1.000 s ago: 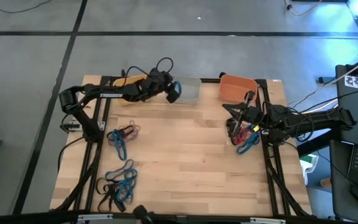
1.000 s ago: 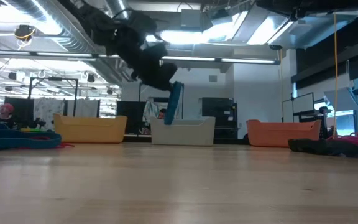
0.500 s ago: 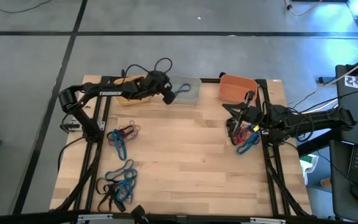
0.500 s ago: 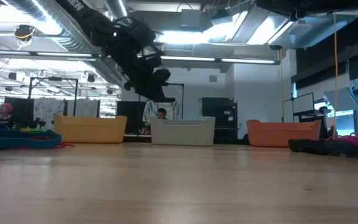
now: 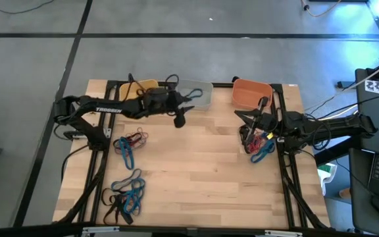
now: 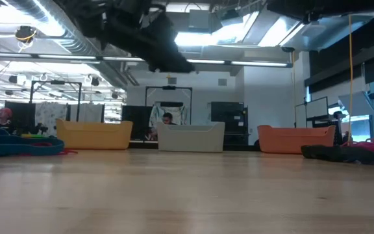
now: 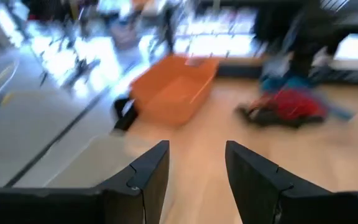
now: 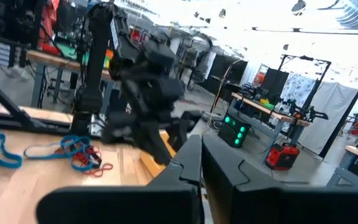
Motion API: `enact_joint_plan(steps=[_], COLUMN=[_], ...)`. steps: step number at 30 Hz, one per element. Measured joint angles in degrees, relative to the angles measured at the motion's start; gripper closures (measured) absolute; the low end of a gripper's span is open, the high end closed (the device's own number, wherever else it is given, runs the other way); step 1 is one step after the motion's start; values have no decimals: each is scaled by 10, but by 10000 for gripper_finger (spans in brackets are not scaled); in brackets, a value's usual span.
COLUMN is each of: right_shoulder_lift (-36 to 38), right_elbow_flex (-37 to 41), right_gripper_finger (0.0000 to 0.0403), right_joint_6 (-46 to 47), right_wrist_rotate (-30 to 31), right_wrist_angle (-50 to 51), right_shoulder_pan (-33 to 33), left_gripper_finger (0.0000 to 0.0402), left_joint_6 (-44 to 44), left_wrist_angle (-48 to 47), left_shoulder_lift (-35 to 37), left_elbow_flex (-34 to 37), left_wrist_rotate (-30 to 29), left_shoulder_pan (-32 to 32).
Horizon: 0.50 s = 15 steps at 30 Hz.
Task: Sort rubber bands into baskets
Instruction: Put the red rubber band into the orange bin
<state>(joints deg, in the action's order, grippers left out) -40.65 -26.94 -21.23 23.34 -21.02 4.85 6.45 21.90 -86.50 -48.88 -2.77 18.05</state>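
Observation:
Three baskets stand along the table's far edge: yellow, pale grey and orange. A blue rubber band lies inside the pale grey one. More rubber bands lie in heaps at the left, near left and right. My left gripper hangs open and empty above the table, just on the near side of the pale grey basket. My right gripper is shut and empty, held above the right heap.
Black frame rails run along the table's left and right sides. The left arm lies across the yellow basket. Bare wood fills the middle and near part of the table. Benches and equipment stand in the room behind.
The blue rubber band that hung at my left gripper over the pale grey basket has dropped and now lies inside it. My left gripper has drawn back from the basket toward the table's near edge, risen and tipped up to almost level.

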Motion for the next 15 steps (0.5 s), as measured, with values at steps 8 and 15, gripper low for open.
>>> enact_joint_plan(steps=[8,15], right_shoulder_lift=[-56,-87], right_elbow_flex=[-5,-36], right_gripper_finger=[388,388], right_joint_6=[8,134], right_wrist_rotate=[56,106], right_wrist_angle=[1,149], right_shoulder_pan=[0,0], left_gripper_finger=[247,247], left_joint_6=[44,59], left_wrist_angle=[186,189], left_shoulder_lift=[10,71], left_elbow_flex=[70,104], left_wrist_rotate=[111,120], left_shoulder_pan=[-6,-7])
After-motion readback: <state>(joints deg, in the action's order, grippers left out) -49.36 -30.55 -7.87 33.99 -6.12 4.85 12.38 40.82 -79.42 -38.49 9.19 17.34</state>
